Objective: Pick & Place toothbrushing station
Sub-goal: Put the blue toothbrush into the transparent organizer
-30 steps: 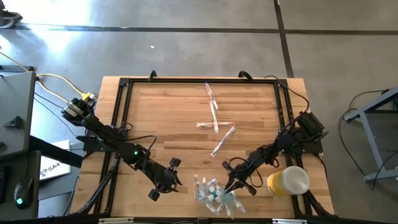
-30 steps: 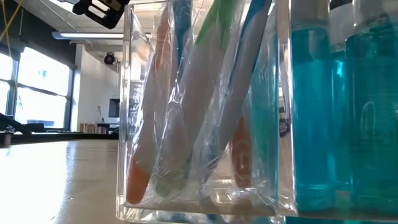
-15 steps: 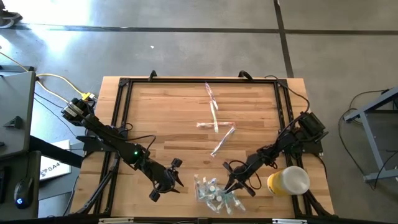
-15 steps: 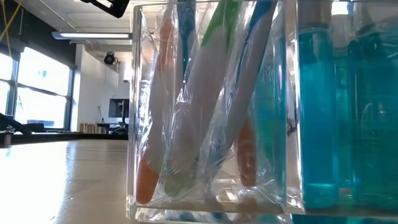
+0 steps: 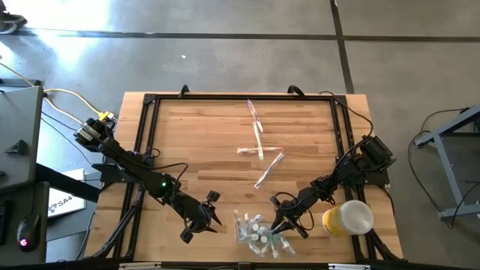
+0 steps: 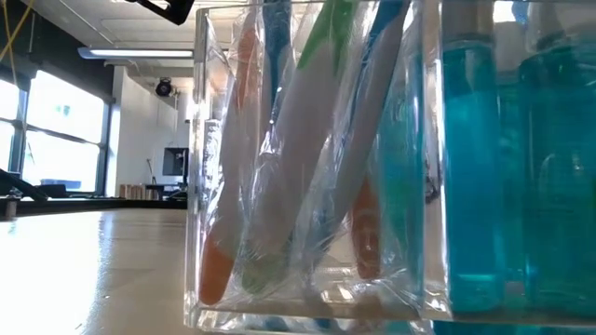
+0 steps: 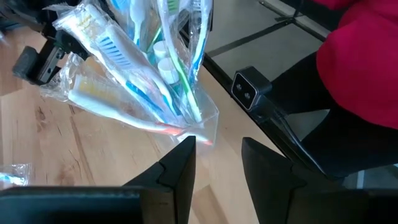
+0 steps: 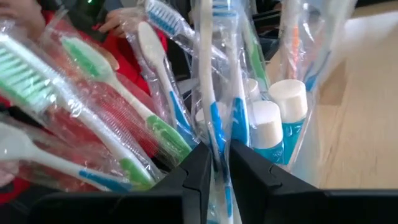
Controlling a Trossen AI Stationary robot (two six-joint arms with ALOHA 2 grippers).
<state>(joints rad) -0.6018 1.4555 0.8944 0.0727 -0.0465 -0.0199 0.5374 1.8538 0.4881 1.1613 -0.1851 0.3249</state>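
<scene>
A clear holder (image 5: 259,234) stands near the table's near edge. It is full of wrapped toothbrushes (image 6: 298,167) and blue bottles (image 6: 503,167) with white caps (image 8: 273,102). My right gripper (image 5: 283,223) is at the holder's right side, and in its wrist view the fingers (image 8: 214,168) are slightly open around one wrapped brush. My left gripper (image 5: 206,217) hovers open just left of the holder (image 7: 155,93), fingers (image 7: 217,162) apart with nothing between them. Several wrapped toothbrushes (image 5: 260,146) lie flat mid-table. My right gripper is opening, with the white-and-blue handle of a wrapped toothbrush (image 8: 214,134) between its two fingers. The fingers come nearly level from the table's right side and lie across the handle. The brush stands upright among the others; its lower end is hidden.
A yellow cylinder (image 5: 347,217) lies at the near right, beside the right arm. A black frame (image 5: 150,105) rims the table. A small camera (image 7: 245,90) sits at the table edge past the holder. A person in red (image 7: 367,56) is beyond that edge.
In the low view the clear holder has slid a little toward the picture's right with its brushes and bottles, then stopped. Both arms have stayed close to where they were.
</scene>
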